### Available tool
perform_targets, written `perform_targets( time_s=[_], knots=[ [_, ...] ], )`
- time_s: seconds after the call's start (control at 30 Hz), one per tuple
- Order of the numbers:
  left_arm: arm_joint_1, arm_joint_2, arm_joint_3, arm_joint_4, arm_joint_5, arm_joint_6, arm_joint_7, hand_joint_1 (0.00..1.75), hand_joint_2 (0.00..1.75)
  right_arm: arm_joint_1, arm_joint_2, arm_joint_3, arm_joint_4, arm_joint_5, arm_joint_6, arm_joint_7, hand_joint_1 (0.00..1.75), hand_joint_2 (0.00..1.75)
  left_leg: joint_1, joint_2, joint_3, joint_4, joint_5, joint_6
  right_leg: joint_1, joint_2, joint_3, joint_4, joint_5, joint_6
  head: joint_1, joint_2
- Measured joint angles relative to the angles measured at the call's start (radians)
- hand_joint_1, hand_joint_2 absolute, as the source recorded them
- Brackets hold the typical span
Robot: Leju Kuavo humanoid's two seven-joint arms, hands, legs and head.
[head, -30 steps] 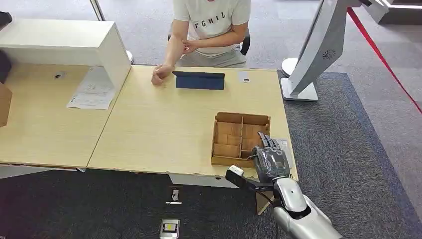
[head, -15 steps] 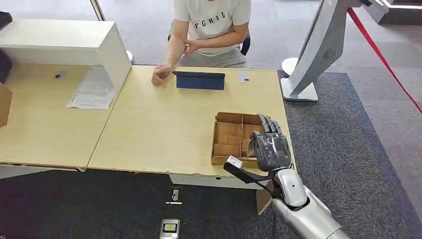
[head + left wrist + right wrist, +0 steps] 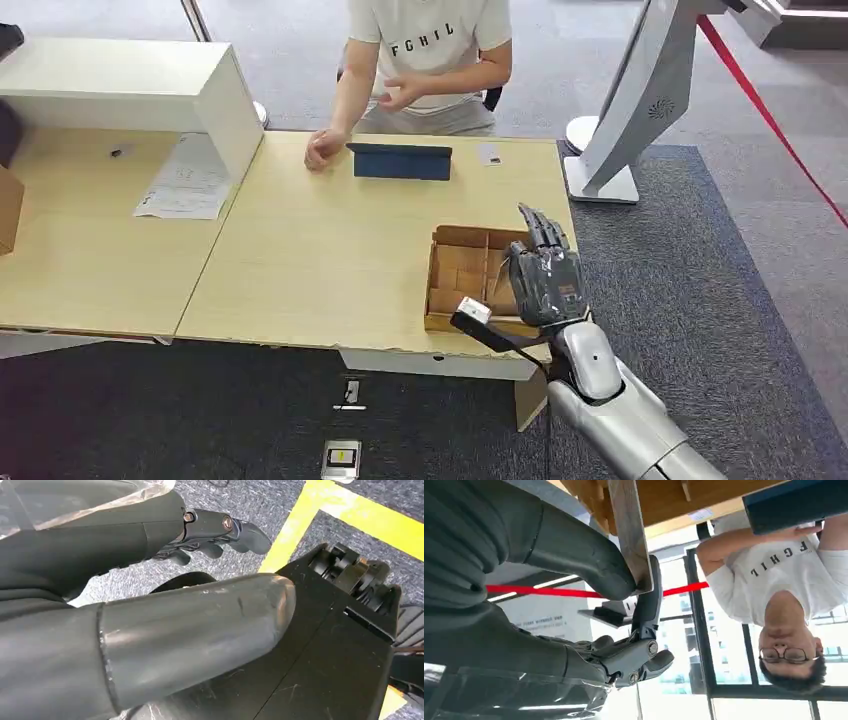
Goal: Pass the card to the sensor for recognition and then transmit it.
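Fingers (image 3: 647,605) of the right hand (image 3: 543,278) pinch a flat card (image 3: 629,535): the thick grey thumb presses one face and a dark finger backs the other, while the remaining fingers curl loosely apart (the right wrist view shows this grip plainly; in the head view the card itself shows as a thin tan piece sticking out to the left of the thumb). From above, the hand stands upright with its fingertips pointing away from the robot, held over the right-hand compartments of a partitioned cardboard box (image 3: 460,262) near the table's right front corner. A silver forearm runs back from it toward the lower right.

Beyond the box, the light wooden table (image 3: 330,250) carries a dark blue tablet (image 3: 400,161) propped near the far edge and a small pale card-like piece (image 3: 489,154) just beside it to the right. A person in a white T-shirt (image 3: 425,60) sits behind the far edge, one fist resting on the table next to the tablet, the other hand raised in front of the chest. A sheet of paper (image 3: 186,180) lies by a white box-shaped cabinet (image 3: 130,90) on the left. A white stand (image 3: 630,110) and a red strap (image 3: 760,105) rise off the carpet to the right.

The left hand (image 3: 210,530) hangs over grey carpet with yellow tape, its dark fingers loosely spread and holding nothing.
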Motion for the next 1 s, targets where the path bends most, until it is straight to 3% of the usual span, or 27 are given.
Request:
perform_targets(
  time_s=[0.53,1.0],
  knots=[
    [-0.030,-0.001,-0.001,0.000,-0.062,-0.041,0.002,0.00,0.00,-0.305,0.083,0.070,0.202,0.023,0.078,-0.053,1.75,1.75,0.000,0.000,-0.001,0.000,0.001,0.000,0.000,0.000,-0.001,0.000,0.000,0.000,0.000,0.000],
    [-0.034,-0.003,-0.001,0.000,-0.089,-0.051,0.022,0.00,0.00,-0.370,0.119,0.110,0.386,-0.041,0.086,-0.071,1.75,1.75,0.000,0.000,-0.001,0.000,0.001,0.000,0.000,0.000,-0.001,0.000,0.000,0.000,0.000,0.000]
  ],
)
